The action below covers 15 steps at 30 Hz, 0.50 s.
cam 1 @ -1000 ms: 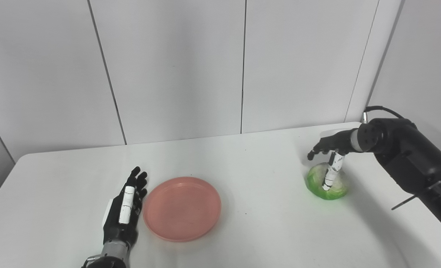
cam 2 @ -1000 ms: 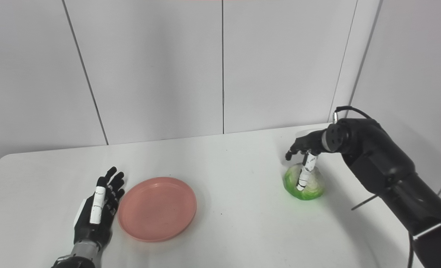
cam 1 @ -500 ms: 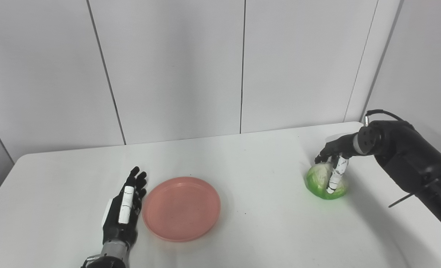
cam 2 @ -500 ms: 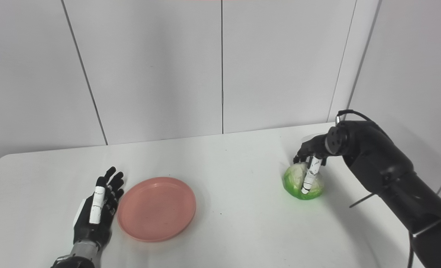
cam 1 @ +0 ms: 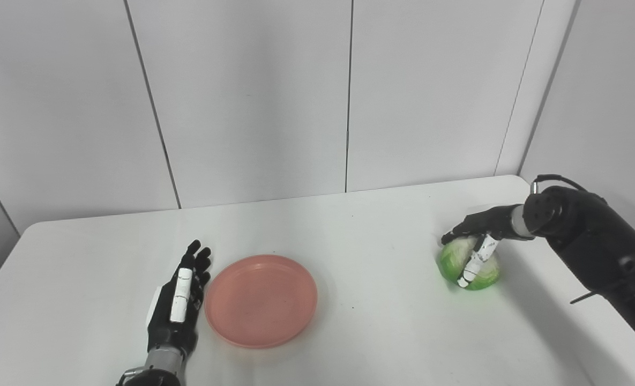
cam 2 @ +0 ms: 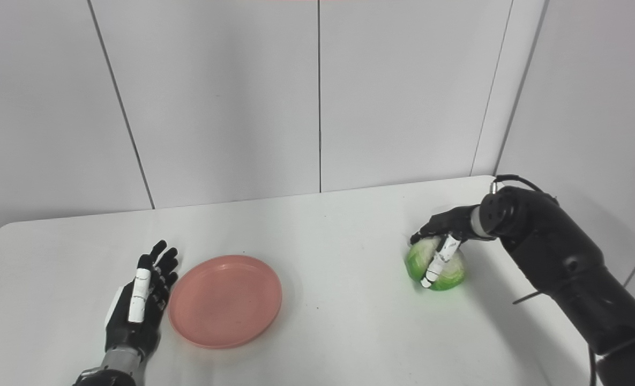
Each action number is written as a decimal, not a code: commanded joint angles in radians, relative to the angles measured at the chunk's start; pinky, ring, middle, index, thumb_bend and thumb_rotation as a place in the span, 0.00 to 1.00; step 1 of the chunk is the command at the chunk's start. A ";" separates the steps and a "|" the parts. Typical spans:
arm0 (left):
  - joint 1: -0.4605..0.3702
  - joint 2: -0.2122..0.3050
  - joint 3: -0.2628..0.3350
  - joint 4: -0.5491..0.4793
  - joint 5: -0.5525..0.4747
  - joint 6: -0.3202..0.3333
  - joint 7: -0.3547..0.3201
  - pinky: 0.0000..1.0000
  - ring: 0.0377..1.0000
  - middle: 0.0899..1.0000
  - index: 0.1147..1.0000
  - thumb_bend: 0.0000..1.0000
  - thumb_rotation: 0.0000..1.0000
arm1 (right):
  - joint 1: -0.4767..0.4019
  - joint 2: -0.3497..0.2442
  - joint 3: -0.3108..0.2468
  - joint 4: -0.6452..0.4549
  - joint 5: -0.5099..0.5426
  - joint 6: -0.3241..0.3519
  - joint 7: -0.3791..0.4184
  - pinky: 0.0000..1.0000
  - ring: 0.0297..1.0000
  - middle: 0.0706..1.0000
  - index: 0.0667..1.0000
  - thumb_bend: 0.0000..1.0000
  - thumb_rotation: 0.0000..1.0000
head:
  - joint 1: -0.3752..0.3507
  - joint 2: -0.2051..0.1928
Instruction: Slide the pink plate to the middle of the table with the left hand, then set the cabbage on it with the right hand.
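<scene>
While the right hand (cam 1: 475, 236) wraps over the round, pale-green leafy cabbage (cam 1: 468, 264) at the right of the frame, the cabbage appears to rest on the white table (cam 1: 381, 332). Fingers drape over its top and far side, and the white-sleeved thumb runs down its near face. Whether the hand has closed on the cabbage, and how firm any hold is, cannot be judged from either view.

The left hand (cam 1: 177, 305) is held on its side at lower left, fingers extended and slightly apart, holding nothing. It sits just beside the left rim of the shallow, round pink plastic plate (cam 1: 262, 300); whether it touches the rim cannot be told.

Risks noted:
- The cabbage is rounded and smooth-leaved. A top-heavy grasp with little support underneath could let it roll out during the lift.
- A dropped cabbage could roll toward the table's right edge, which is near.
- The plate sits somewhat left of the frame's centre, so the carry is a long sideways one; a loose hold would have time to fail.
- A hard landing on the light plate could skid it, nothing bracing it on the right.

Containers: the pink plate holds nothing. No other container is in view.
</scene>
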 commanded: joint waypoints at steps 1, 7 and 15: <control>0.012 0.003 0.000 0.017 -0.010 0.042 -0.003 0.99 0.97 0.93 0.90 0.88 0.83 | -0.035 -0.017 0.004 -0.014 -0.014 -0.009 -0.028 0.84 0.91 0.93 0.91 1.00 0.26 | 0.000 0.001; 0.016 0.000 0.002 0.013 -0.010 0.050 0.002 0.98 0.97 0.93 0.90 0.89 0.83 | -0.041 -0.011 0.045 0.033 -0.019 -0.038 -0.020 0.77 0.87 0.93 0.91 1.00 0.26 | 0.000 0.002; 0.022 -0.004 0.002 0.008 -0.011 0.052 0.003 0.99 0.96 0.94 0.89 0.89 0.83 | -0.056 -0.012 0.099 0.079 -0.040 -0.072 -0.011 0.72 0.85 0.92 0.90 1.00 0.27 | 0.001 0.007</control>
